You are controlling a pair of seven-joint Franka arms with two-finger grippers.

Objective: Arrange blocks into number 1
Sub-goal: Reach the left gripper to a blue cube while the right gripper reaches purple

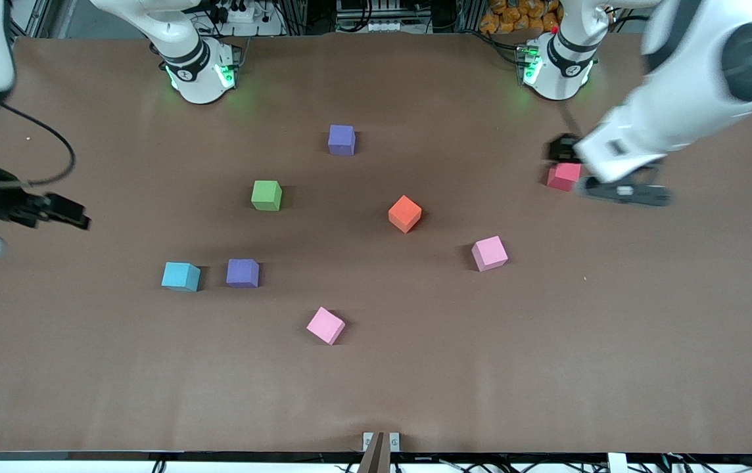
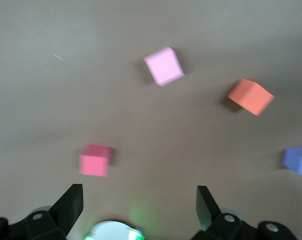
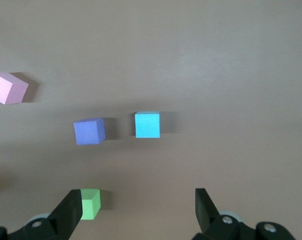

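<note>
Eight cubes lie scattered on the brown table [image 1: 376,381]: a purple block [image 1: 341,140], green block [image 1: 266,195], orange block [image 1: 405,213], pink block [image 1: 489,253], red block [image 1: 564,176], cyan block [image 1: 180,276], second purple block [image 1: 242,272] and second pink block [image 1: 325,325]. My left gripper [image 1: 565,152] hangs open over the table just beside the red block [image 2: 95,160], which lies outside its fingers [image 2: 71,202]. At the right arm's end, my right gripper [image 1: 68,211] is open in the air and holds nothing. The green block [image 3: 90,203] shows by one of its fingers [image 3: 70,210].
Both robot bases [image 1: 202,69] stand along the table edge farthest from the front camera. A black cable [image 1: 54,141] loops over the table at the right arm's end. The cyan block [image 3: 147,124] and a purple block [image 3: 89,131] sit side by side.
</note>
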